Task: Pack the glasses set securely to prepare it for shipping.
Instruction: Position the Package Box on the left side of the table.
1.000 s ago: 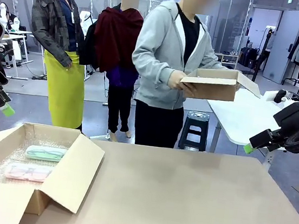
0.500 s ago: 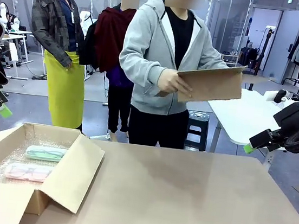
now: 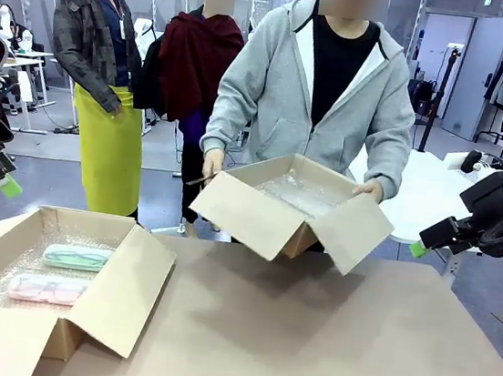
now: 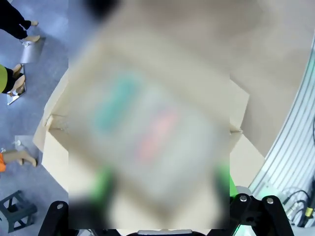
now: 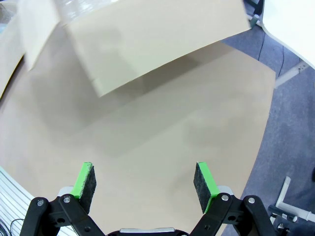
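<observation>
The glasses set lies in an open brown box (image 3: 118,305) lined with bubble wrap at the table's left. The mint green case (image 3: 76,256) is at the back and the pale pink case (image 3: 46,289) is in front of it. My left gripper (image 3: 10,184) hangs above and left of this box. In the left wrist view it (image 4: 162,189) looks down on the box (image 4: 54,157), its green pads wide apart and open, with both cases blurred. My right gripper (image 3: 418,249) hovers off the table's right edge, and it (image 5: 145,181) stands open over bare tabletop.
A person in a grey hoodie stands at the far side, both hands holding a second open cardboard box (image 3: 270,222) lined with bubble wrap just above the table's far edge. That box (image 5: 147,44) is to the left of my right gripper. A white table (image 3: 416,194) stands behind at the right.
The person has turned to face the table and brought the second box from the side down over the far edge, open side up. Both arms have stayed in place.
</observation>
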Motion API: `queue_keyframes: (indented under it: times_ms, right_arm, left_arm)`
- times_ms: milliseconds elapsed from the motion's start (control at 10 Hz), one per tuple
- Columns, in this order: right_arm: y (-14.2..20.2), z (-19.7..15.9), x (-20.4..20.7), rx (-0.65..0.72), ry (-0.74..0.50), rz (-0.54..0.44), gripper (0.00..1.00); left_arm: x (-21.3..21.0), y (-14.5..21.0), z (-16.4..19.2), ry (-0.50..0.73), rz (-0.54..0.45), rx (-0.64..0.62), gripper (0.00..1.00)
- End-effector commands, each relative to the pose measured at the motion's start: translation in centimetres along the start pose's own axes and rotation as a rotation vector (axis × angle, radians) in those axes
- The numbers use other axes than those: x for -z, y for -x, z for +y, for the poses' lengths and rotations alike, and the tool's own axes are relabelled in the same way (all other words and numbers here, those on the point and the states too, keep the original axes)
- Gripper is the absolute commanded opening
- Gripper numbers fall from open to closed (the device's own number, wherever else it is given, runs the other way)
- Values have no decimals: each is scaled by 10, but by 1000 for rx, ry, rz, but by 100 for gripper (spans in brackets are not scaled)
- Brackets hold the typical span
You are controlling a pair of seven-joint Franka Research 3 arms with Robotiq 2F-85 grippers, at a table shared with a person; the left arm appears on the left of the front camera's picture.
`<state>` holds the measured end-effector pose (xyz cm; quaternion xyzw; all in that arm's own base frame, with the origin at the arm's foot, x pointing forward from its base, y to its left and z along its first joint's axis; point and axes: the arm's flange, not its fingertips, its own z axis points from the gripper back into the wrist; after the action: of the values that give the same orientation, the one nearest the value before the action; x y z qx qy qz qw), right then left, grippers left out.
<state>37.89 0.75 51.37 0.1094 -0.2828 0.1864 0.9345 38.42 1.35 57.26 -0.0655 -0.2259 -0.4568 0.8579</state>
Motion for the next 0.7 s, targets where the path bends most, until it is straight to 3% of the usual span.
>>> queue_keyframes:
  times_ms: [0,600]
  right_arm:
    - [0,1,1,2,7,-10,100]
    - [0,1,1,2,7,-10,100]
  left_arm:
    - [-2,0,0,-23,4,-4,100]
    - [-2,0,0,-23,4,-4,100]
